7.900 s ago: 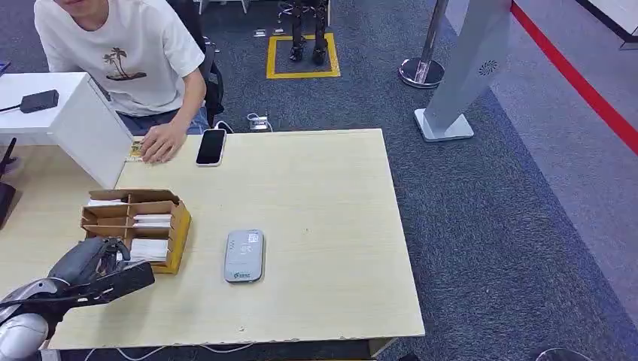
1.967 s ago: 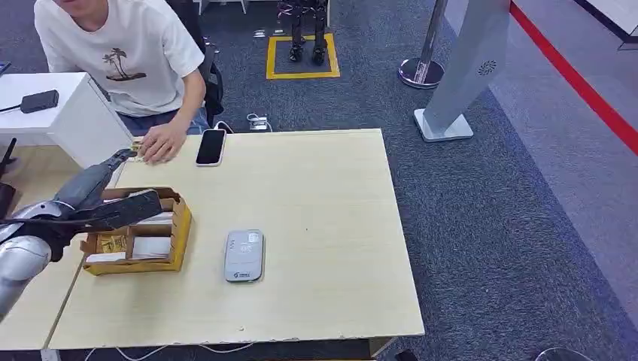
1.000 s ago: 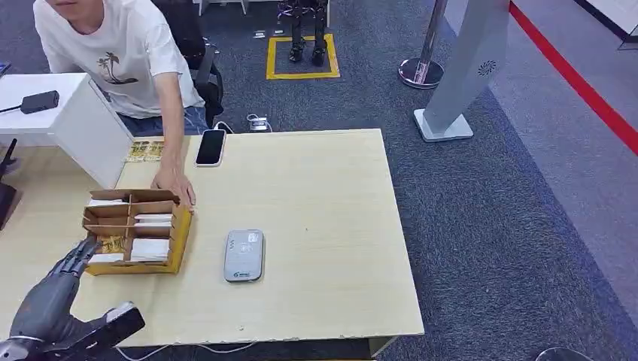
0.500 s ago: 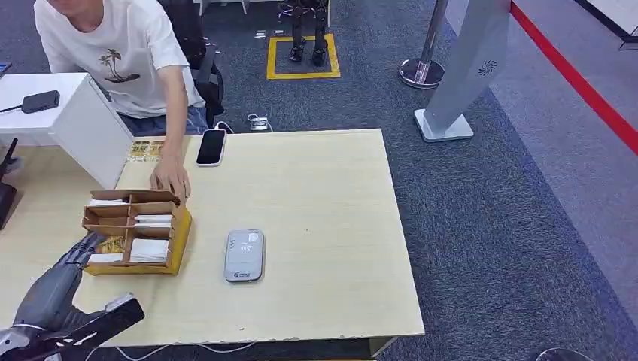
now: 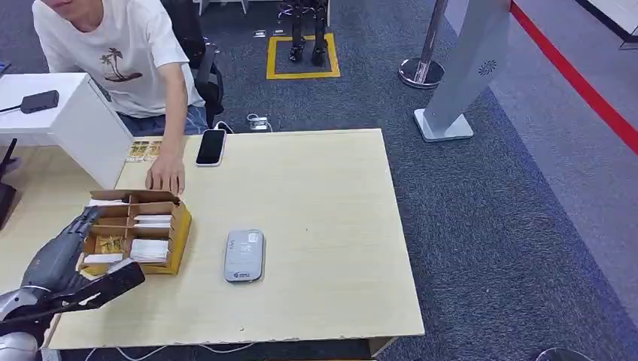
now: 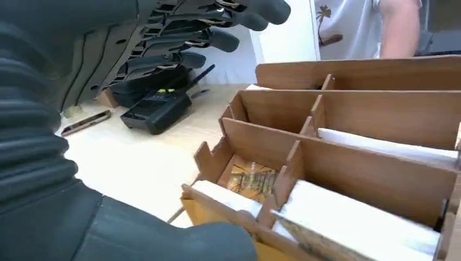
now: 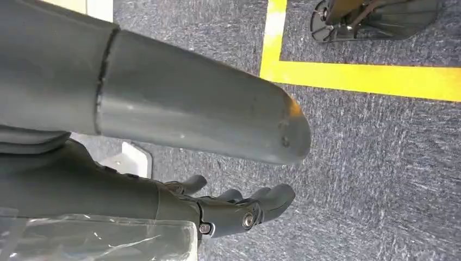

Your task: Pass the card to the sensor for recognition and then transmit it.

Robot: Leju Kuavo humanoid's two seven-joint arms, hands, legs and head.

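A brown cardboard divider box [image 5: 177,226] stands on the left of the wooden table and holds white cards [image 5: 150,249] and a gold-patterned card [image 5: 111,244]. My left hand [image 5: 66,257] is open at the box's near left corner, fingers stretched along its left side and thumb [image 5: 114,281] below its front wall. In the left wrist view the fingers [image 6: 185,41] hover apart above the table, beside the compartments with the gold card [image 6: 251,176] and white cards [image 6: 356,220]. The grey card sensor [image 5: 244,256] lies to the right of the box. My right hand [image 7: 234,209] hangs empty over the carpet.
A person sits at the far left with a hand [image 5: 166,175] on the table just behind the box. A black phone [image 5: 211,146] and a few gold cards [image 5: 145,150] lie at the back edge. A white cabinet [image 5: 83,120] stands beside the table.
My left hand has risen and opened wider at the box's left side. The person's hand has moved to the box's far corner.
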